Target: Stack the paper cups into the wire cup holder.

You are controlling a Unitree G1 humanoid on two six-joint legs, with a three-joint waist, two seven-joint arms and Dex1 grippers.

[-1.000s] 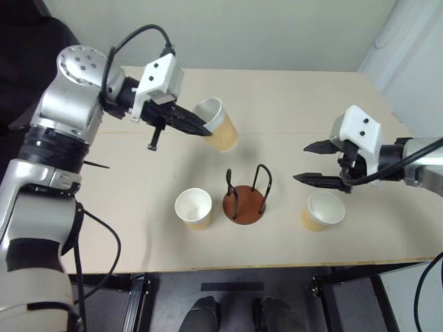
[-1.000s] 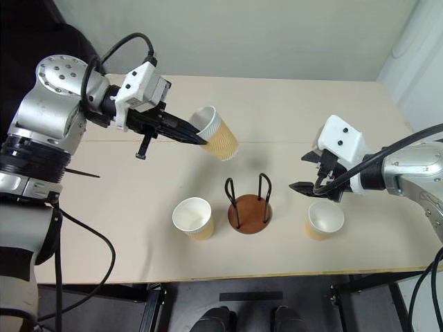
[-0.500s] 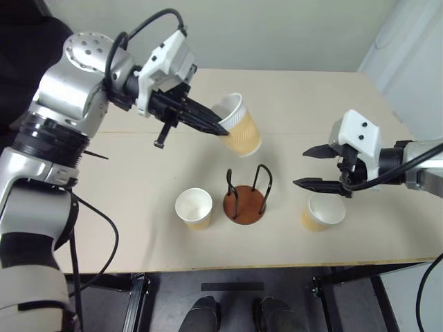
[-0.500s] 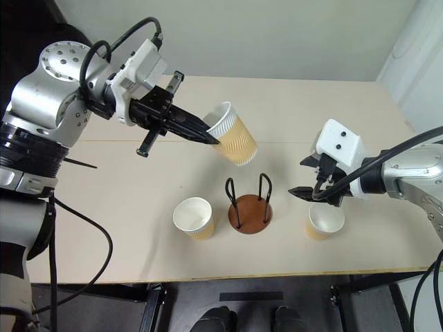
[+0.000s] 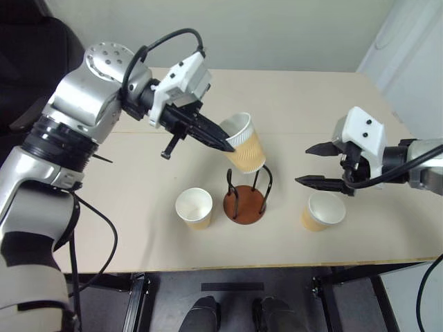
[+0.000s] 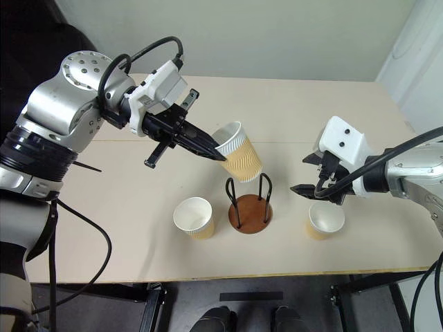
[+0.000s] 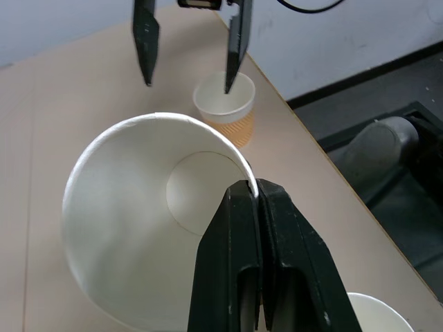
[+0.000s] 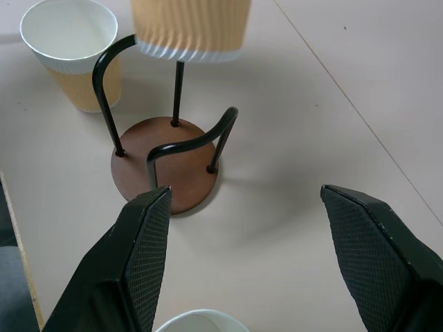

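My left gripper (image 5: 227,144) is shut on the rim of a paper cup (image 5: 246,146), pinching the wall between its fingertips (image 7: 250,192). That tan, tilted cup hangs just above the wire cup holder (image 5: 243,201), a reddish-brown disc with two black wire loops. A second paper cup (image 5: 194,207) stands upright on the table left of the holder. A third paper cup (image 5: 322,211) stands to its right. My right gripper (image 5: 302,164) hovers open above and slightly left of that third cup, with nothing between its fingers (image 8: 149,228).
The beige table (image 5: 311,97) has bare room behind the holder and at the far right. Its front edge (image 5: 242,266) runs close below the cups. A pale wall stands behind the table.
My left gripper has carried the held cup to the right and nearer, from beyond the holder's left side to just above the holder. The right gripper has stayed where it was.
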